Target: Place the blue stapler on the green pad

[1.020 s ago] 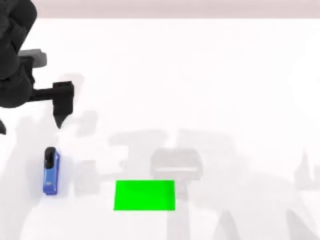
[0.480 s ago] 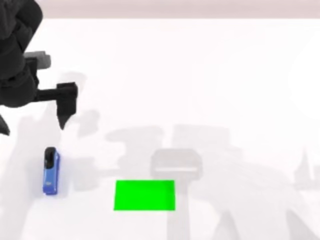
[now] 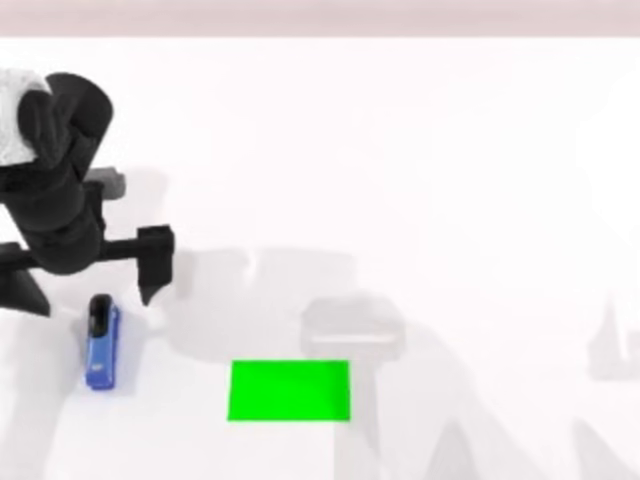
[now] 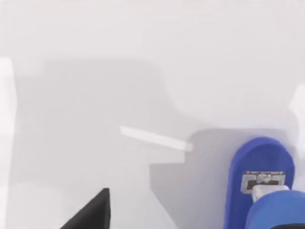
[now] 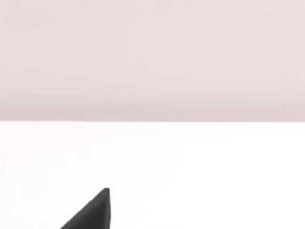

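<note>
The blue stapler (image 3: pixel 100 345) lies lengthwise near the table's left front, its black rounded end pointing away from the front edge. My left gripper (image 3: pixel 93 298) hangs open over that black end, one finger (image 3: pixel 153 268) to its right and the other to its left. The left wrist view shows the stapler (image 4: pixel 259 186) with its small white mark beside one dark fingertip (image 4: pixel 95 214). The green pad (image 3: pixel 290 390) lies flat to the stapler's right, with nothing on it. My right gripper is outside the top view; only one fingertip (image 5: pixel 97 210) shows in the right wrist view.
The white table (image 3: pixel 420 180) carries only grey shadows besides these things. A pinkish wall band (image 3: pixel 320 18) runs along the far edge. The pad sits close to the front edge.
My left arm has swung toward the front and slightly right, bringing its open gripper from well behind the stapler to over its black end. Stapler and pad have not moved.
</note>
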